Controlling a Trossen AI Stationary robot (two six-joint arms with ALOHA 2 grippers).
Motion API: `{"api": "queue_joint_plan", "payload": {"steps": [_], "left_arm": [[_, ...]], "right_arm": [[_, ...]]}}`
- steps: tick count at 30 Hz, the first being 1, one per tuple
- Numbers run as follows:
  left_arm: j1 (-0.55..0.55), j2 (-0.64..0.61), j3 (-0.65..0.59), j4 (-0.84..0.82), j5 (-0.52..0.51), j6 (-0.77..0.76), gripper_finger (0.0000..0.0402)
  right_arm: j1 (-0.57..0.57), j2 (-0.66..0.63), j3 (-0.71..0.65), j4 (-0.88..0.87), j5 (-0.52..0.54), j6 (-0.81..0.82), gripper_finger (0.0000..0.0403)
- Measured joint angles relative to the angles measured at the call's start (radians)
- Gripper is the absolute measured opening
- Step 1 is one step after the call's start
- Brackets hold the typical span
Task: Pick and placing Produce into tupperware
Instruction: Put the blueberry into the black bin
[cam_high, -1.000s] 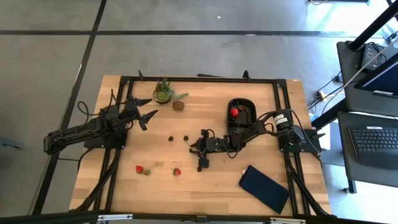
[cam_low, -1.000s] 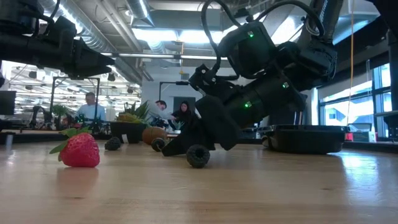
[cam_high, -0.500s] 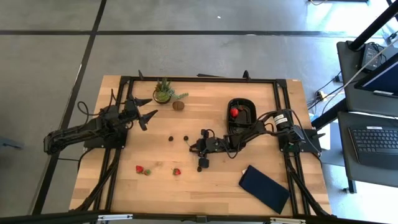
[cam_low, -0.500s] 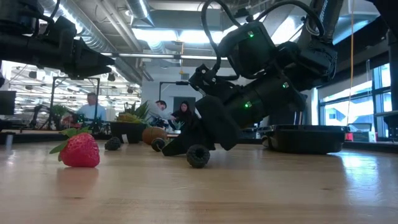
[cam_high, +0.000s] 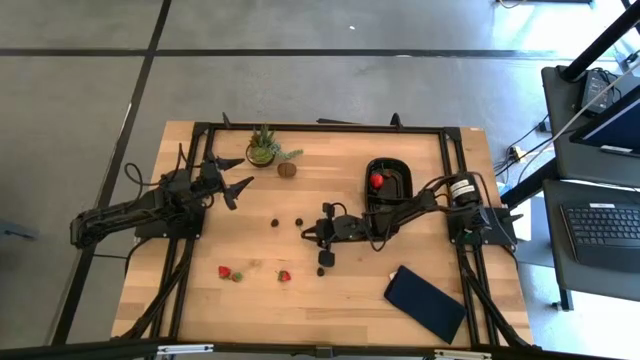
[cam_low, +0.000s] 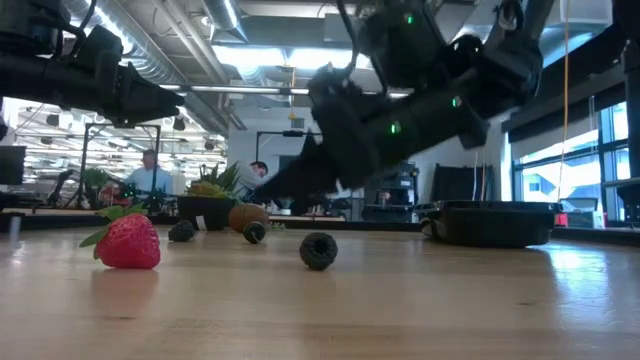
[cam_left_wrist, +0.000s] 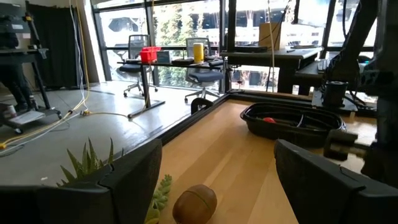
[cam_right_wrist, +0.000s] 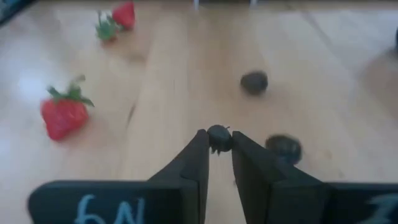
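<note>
Right claw (cam_right_wrist: 219, 144) pinches a dark berry (cam_right_wrist: 218, 137) at its fingertips, lifted off the counter (cam_high: 300, 290), left of the black tupperware (cam_high: 388, 205). Tupperware already holds one strawberry (cam_high: 377, 181). Carry direction judged back along the right arm toward the container. Left claw (cam_high: 232, 178) spread, idle near the potted plant (cam_high: 263, 147).

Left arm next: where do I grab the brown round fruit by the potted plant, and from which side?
I'd grip the brown round fruit across its widest middle, straight down from above. It is round, so any jaw line fits, but the potted plant crowds one side; keep the left gripper's open fingers off the leaves.
</note>
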Motion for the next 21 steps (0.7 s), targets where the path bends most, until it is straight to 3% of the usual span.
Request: {"api": "queue_joint_plan", "payload": {"steps": [8,17,21], "left_arm": [[0.000,0.000,0.000,0.000,0.000,0.000,0.0302],[0.000,0.000,0.000,0.000,0.000,0.000,0.0302],[0.000,0.000,0.000,-0.001,-0.009,0.000,0.0302]], "right_arm": [[-0.056,-0.189,-0.016,-0.253,0.045,0.044,0.0066],[-0.147,-0.500,-0.154,-0.579,0.039,0.125,0.0067],[-0.186,-0.654,-0.218,-0.761,0.109,0.211,0.0067]]}}
